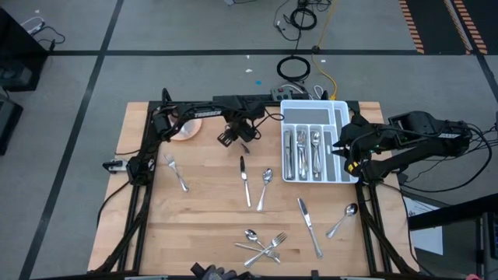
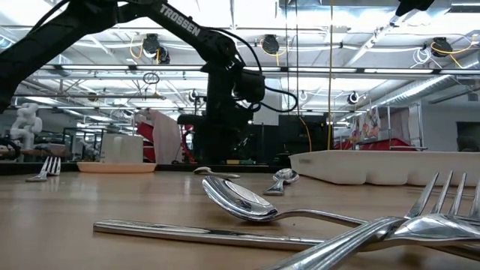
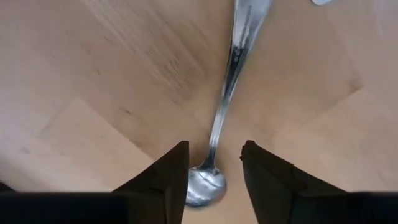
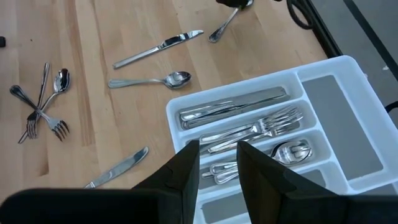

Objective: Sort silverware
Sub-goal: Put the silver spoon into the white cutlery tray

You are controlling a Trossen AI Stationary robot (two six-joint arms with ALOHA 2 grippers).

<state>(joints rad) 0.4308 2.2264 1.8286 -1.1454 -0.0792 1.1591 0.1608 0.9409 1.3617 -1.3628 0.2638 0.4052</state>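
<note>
1. My left claw (image 3: pixel 214 171) hangs over the bench (image 1: pixel 202 210) near the back edge, fingers apart, straddling a spoon (image 3: pixel 225 99) that lies flat on the wood.
2. My right claw (image 4: pixel 217 165) waits above the white tray (image 4: pixel 336 93), fingers slightly apart, holding nothing.
3. Sorted silverware (image 4: pixel 249 127) fills three tray compartments; loose silverware (image 1: pixel 261 245) lies scattered across the bench.

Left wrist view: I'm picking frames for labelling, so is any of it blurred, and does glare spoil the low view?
Left wrist view: spoon handle smeared at its far end, bowl sharper. Low view: bright ceiling lights, nearest fork soft.
</note>
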